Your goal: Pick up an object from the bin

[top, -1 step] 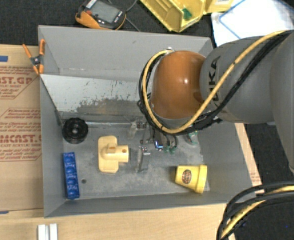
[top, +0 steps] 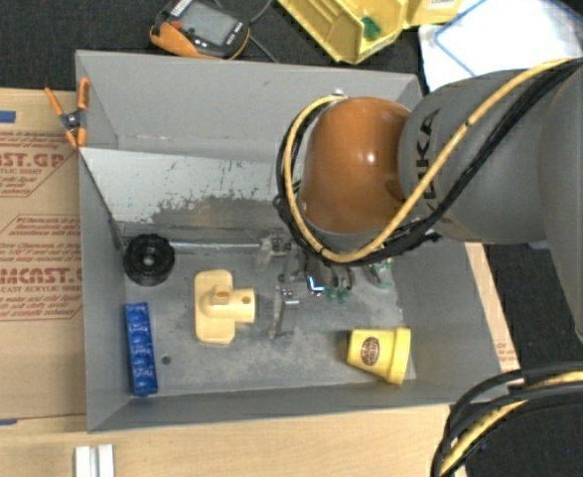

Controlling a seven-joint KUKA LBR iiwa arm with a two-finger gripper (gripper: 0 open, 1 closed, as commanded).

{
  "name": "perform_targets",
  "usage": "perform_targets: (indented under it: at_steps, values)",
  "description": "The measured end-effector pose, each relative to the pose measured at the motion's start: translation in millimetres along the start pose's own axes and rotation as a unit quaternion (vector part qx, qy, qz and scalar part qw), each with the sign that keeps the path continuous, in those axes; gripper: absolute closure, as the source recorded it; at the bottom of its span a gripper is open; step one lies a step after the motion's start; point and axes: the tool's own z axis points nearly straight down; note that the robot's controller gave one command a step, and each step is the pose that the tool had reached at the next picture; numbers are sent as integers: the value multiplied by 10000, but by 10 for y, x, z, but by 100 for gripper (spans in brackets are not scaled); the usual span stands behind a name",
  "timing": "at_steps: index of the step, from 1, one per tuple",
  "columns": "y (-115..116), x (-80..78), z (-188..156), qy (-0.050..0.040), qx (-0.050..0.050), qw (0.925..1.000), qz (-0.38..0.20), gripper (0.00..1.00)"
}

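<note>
hand [top: 289, 306] down low mid-bin, just right of cream plastic block [top: 221, 308]; can't tell how wide it's set, orange wrist cover [top: 356, 167] blocks too much; nothing visibly held; my guess cream block is likeliest pick, being closest and lying flat with bare floor round it; yellow cup [top: 378, 353] on its side near right, blue brick [top: 140, 349] along left wall of bin [top: 271, 397], black disc [top: 149, 258] far left; all well apart, no crowding; risk: hand lands beside block, not round it
</note>
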Motion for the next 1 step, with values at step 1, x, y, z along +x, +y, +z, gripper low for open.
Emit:
perform_targets:
  at_steps: [1]
  values:
    - [266,-231,1093,-10,-7,9904,-1386,0]
